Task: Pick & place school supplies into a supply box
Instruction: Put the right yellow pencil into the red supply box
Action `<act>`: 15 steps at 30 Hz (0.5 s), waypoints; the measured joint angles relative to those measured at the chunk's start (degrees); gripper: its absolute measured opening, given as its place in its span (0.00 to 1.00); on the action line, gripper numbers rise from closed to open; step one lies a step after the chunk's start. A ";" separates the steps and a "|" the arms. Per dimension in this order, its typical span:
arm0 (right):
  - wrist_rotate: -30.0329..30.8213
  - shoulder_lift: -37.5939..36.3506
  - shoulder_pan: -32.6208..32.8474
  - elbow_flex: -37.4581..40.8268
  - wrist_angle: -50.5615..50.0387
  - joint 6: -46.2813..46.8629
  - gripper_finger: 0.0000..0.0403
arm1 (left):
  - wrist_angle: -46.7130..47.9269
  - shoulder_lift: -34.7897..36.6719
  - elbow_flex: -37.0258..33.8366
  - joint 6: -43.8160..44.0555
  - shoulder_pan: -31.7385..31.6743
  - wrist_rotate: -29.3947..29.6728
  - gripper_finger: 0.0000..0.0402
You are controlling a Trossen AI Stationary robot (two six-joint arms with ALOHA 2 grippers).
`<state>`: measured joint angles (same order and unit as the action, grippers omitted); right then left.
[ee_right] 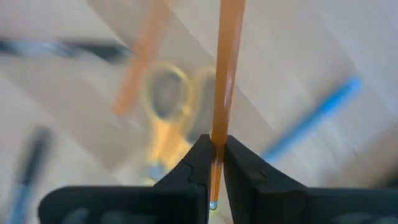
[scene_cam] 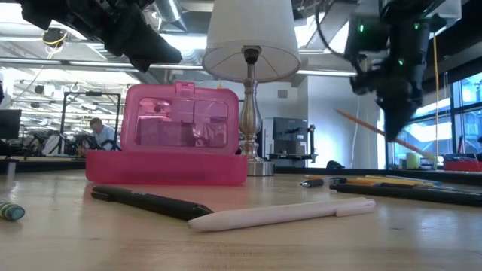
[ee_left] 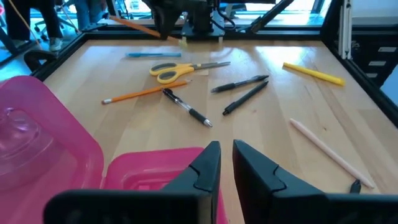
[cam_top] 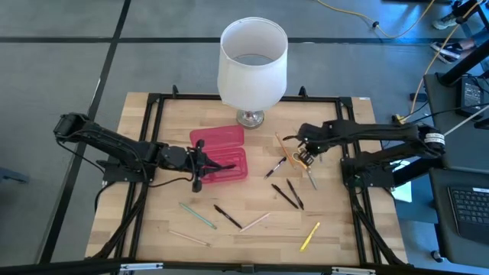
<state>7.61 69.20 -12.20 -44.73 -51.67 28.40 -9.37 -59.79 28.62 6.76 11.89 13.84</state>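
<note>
The right gripper (ee_right: 212, 163) hangs above the table's right half, its jaws pinched on an orange pencil (ee_right: 225, 81) lifted clear of the wood, with yellow scissors (ee_right: 163, 121) and a blue pen (ee_right: 317, 115) lying below it. The left gripper (ee_left: 225, 163) hovers over the open pink box (cam_top: 221, 153) near the table's middle, in front of the lamp (cam_top: 252, 65); its jaws are nearly closed and hold nothing. 3 black pens (cam_top: 289, 195), a yellow pen (cam_top: 309, 237) and more pens lie toward the table's front edge.
</note>
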 joint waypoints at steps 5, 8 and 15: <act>-1.43 -1.42 5.02 0.00 12.80 -2.00 0.08 | -3.97 -2.08 -0.02 2.04 0.01 0.00 0.08; -2.17 -1.48 7.67 0.00 21.22 -4.65 0.08 | -8.14 -5.61 0.01 2.02 0.01 -0.01 0.08; -2.84 -1.48 12.75 0.00 40.73 -12.91 0.09 | -20.17 -17.21 -0.02 1.96 -0.05 0.39 0.09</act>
<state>4.77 67.72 0.55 -44.73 -10.94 15.49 -29.54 -77.00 28.60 8.72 11.84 14.23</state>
